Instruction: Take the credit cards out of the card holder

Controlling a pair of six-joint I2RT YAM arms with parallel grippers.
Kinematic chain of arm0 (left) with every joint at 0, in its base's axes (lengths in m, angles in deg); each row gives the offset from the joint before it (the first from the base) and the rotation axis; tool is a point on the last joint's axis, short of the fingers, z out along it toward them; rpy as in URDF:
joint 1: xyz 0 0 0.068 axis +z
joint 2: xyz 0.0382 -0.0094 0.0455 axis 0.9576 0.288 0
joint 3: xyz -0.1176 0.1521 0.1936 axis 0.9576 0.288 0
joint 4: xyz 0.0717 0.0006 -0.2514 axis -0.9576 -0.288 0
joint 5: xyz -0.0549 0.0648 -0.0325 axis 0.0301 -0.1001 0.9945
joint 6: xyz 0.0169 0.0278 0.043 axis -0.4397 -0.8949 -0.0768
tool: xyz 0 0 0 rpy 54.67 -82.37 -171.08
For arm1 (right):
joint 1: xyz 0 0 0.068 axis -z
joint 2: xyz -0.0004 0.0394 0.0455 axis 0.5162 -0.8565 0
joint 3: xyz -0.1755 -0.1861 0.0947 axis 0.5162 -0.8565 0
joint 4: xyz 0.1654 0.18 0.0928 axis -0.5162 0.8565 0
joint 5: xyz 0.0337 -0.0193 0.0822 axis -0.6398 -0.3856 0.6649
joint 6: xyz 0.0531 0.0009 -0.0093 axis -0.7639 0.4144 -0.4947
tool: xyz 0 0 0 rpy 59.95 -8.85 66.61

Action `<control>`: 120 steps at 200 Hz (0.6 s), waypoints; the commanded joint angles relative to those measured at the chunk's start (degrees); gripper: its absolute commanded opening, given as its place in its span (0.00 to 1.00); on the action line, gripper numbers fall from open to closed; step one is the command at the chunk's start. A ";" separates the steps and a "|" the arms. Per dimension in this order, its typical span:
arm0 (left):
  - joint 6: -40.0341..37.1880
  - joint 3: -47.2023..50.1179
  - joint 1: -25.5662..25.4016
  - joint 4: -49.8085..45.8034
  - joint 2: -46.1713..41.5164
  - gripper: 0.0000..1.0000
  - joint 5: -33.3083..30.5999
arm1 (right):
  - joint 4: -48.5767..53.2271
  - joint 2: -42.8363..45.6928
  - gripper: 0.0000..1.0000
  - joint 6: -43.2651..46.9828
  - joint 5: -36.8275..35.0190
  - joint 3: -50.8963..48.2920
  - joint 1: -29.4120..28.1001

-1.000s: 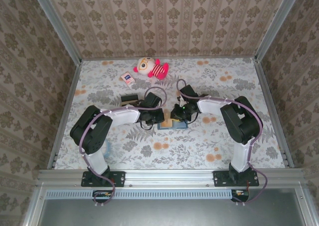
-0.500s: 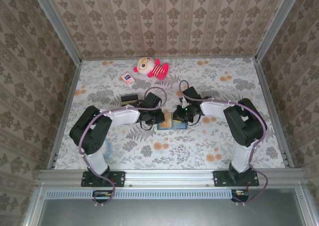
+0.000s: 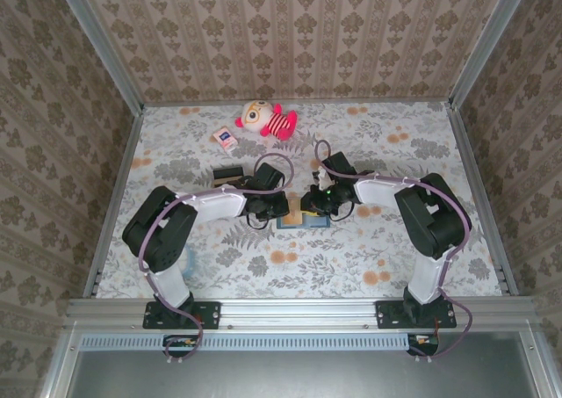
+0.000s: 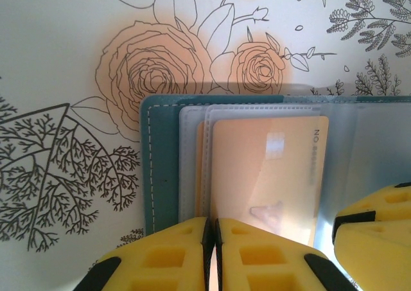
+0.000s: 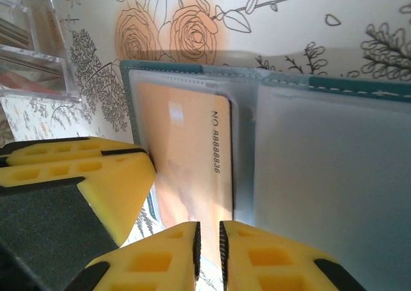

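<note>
While card holder [image 4: 160,175] lies open on floral table [image 4: 58,53], right gripper [image 5: 207,249] is slightly open over tan-orange card [image 5: 186,156], partly in its pocket; left gripper [image 4: 212,252], jaws together, sits at holder's edge.

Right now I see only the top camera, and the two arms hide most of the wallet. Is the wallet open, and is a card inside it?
Observer: Yes. In the left wrist view the wallet lies open and flat, and an orange card sits in its clear pocket.
Operator: Is that card gripped?
Observer: The left end effector stands over the card's near edge with its jaws shut. I cannot tell whether it pinches the card.
Operator: And the other arm?
Observer: The right end effector is slightly open, over the same card, whose printed number faces up.
</note>
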 commanded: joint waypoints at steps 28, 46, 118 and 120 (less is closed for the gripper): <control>-0.46 1.10 0.09 -3.49 1.97 0.14 0.28 | 1.51 -2.34 0.18 1.49 0.53 0.72 0.03; -0.41 1.17 0.12 -3.54 1.97 0.14 0.28 | 1.35 -2.71 0.18 1.64 0.75 0.82 0.03; 0.71 2.52 -0.02 -2.13 2.26 0.12 0.53 | -2.05 -3.46 0.13 1.31 4.19 0.32 0.02; 0.76 2.57 -0.08 -2.03 2.26 0.11 0.58 | -2.20 -3.49 0.13 1.26 4.32 0.30 0.02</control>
